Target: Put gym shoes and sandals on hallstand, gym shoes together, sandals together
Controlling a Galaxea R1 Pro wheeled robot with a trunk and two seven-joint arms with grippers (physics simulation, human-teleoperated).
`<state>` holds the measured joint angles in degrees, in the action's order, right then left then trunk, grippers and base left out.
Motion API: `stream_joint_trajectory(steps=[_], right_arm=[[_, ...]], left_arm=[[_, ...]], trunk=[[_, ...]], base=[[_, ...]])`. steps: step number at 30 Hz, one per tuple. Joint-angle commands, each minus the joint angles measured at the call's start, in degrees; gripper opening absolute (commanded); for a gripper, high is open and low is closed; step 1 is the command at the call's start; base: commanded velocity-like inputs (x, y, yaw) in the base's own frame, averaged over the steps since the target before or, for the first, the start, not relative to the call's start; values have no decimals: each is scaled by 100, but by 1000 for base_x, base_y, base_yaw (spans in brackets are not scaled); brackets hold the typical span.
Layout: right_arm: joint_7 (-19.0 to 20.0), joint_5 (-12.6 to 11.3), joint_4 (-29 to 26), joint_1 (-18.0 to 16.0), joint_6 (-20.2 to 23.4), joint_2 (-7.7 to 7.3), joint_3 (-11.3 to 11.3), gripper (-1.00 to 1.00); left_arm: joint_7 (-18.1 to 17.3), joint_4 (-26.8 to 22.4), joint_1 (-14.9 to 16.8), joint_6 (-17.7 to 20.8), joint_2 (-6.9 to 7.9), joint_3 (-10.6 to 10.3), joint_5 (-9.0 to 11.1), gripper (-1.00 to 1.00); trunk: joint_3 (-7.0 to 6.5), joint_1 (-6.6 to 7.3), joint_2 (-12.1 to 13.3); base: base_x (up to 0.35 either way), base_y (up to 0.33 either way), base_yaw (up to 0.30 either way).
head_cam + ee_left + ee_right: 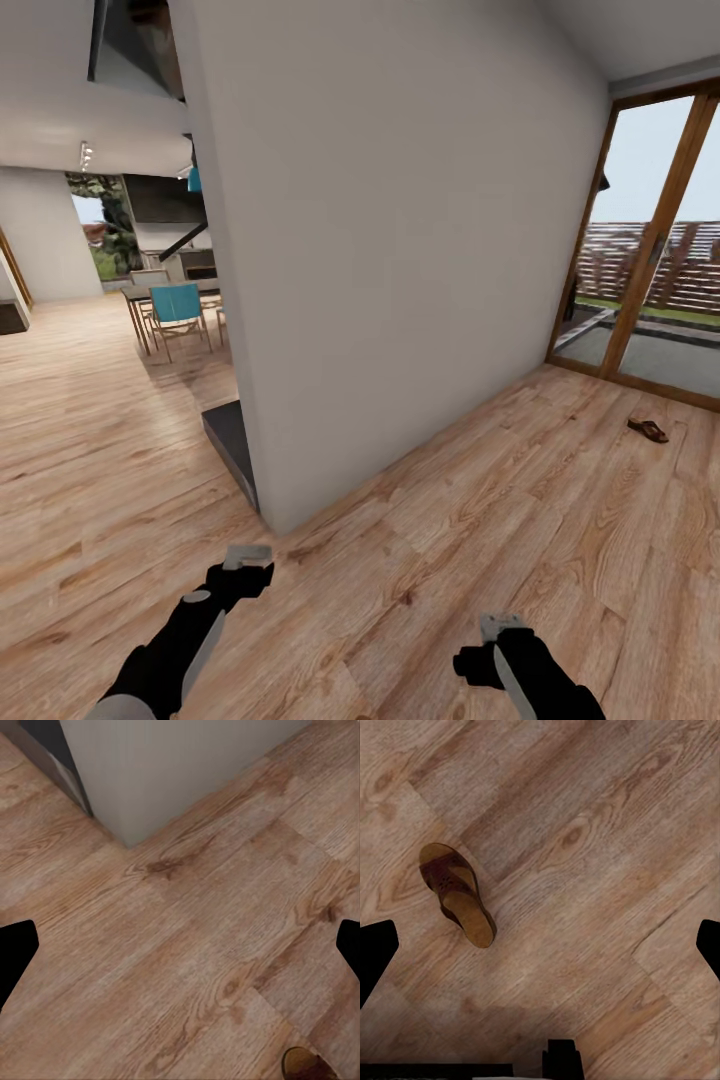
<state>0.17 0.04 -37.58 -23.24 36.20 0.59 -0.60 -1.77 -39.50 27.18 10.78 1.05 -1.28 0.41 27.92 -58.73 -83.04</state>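
Observation:
One brown sandal [648, 430] lies on the corridor floor [470, 520] far to the right, near the glass door. Another brown sandal [457, 894] with a tan insole lies flat on the planks below my right gripper [540, 952], which is open and holds nothing. In the left wrist view a brown sandal tip [307, 1066] shows at the picture's edge, below my open, empty left gripper [180, 952]. In the head view the left gripper [248, 556] and right gripper [503, 628] hang low over the floor. The gym shoes and the hallstand are out of view.
A white wall corner [275, 520] juts out right ahead of my left arm, with a dark low step [232, 440] beside it. A wood-framed glass door [650, 250] closes the right end. A table with blue chairs [178, 310] stands far left.

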Motion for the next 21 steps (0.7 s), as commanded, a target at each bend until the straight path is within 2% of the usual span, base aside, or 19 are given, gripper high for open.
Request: stream_joint_trajectory(steps=[1, 21], right_arm=[[19, -4, -29, -38, 80, 0, -3, 100], [53, -4, -49, -97, 146, 44, 59, 100]], left_arm=[[-7, -12, 29, 38, 5, -16, 3, 100], [10, -5, 59, 47, 0, 9, -6, 100]], trunk=[[7, 0, -3], [7, 0, -3]], base=[[0, 0, 0], [0, 0, 0]])
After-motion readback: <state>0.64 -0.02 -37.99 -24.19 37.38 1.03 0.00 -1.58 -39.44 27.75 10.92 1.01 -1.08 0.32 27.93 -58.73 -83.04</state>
